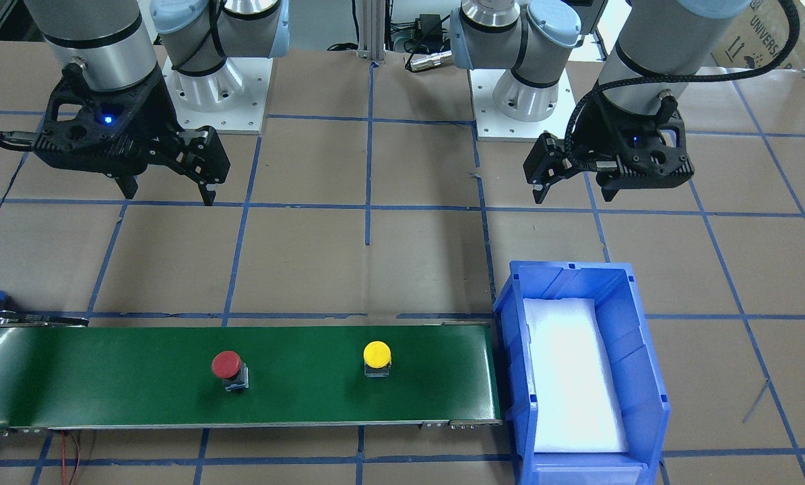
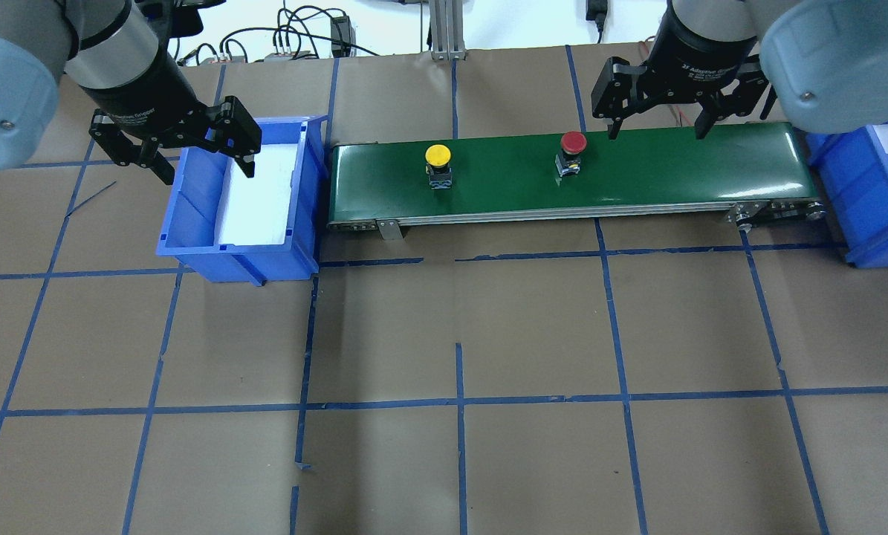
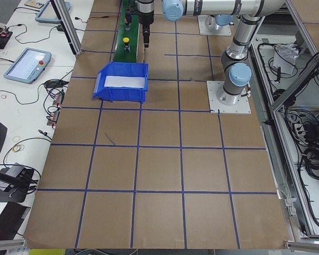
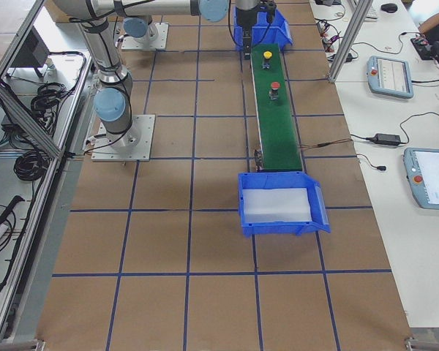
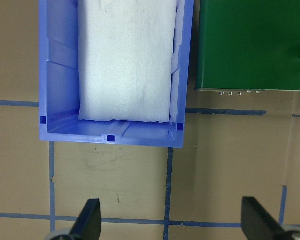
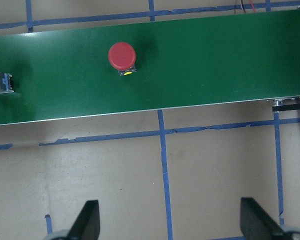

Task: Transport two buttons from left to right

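Observation:
Two buttons stand upright on the green conveyor belt (image 2: 659,174). The yellow-capped button (image 2: 438,155) (image 1: 377,354) is nearer the left bin. The red-capped button (image 2: 573,142) (image 1: 227,364) (image 6: 121,55) sits further along toward the robot's right. My right gripper (image 2: 655,135) (image 1: 170,197) hovers open and empty above the table, just on the robot's side of the belt, a little past the red button. My left gripper (image 2: 208,172) (image 1: 572,197) is open and empty, hovering on the robot's side of the left blue bin (image 2: 191,215).
The left bin holds only a white foam pad (image 5: 125,60). A second blue bin (image 2: 871,200) with white foam stands past the belt's right end. Brown paper with blue tape lines covers the table (image 2: 458,334). Cables lie behind the belt.

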You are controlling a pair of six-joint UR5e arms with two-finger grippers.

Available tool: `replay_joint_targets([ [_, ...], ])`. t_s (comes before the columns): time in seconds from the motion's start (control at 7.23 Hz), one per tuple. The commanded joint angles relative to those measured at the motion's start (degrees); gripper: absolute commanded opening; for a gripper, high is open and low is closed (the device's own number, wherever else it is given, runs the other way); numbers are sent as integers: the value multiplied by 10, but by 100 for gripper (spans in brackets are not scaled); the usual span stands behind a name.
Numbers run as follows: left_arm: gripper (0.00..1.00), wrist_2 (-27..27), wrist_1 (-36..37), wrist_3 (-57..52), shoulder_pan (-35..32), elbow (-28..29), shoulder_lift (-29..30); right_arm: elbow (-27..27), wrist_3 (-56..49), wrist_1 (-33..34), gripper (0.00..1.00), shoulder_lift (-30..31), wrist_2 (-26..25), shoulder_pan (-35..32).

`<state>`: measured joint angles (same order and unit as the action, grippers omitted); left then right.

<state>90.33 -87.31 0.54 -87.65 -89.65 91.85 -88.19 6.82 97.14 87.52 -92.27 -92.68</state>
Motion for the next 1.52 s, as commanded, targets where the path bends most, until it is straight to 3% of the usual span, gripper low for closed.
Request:
replay_joint_targets([
  [0.0,100,0,0,0,-1,-1,0,-9,5,0,100,3,9,-3],
  [0.28,100,0,1,0,-2,-1,-1,-14,4,-9,100,9,8,-11],
  [0.83,100,0,1,0,-2,-1,-1,-8,-98,2,100,-6,10,-16],
  [1.38,100,0,1,1,-2,-1,-1,61,-287,-23,100,-67,14,88],
])
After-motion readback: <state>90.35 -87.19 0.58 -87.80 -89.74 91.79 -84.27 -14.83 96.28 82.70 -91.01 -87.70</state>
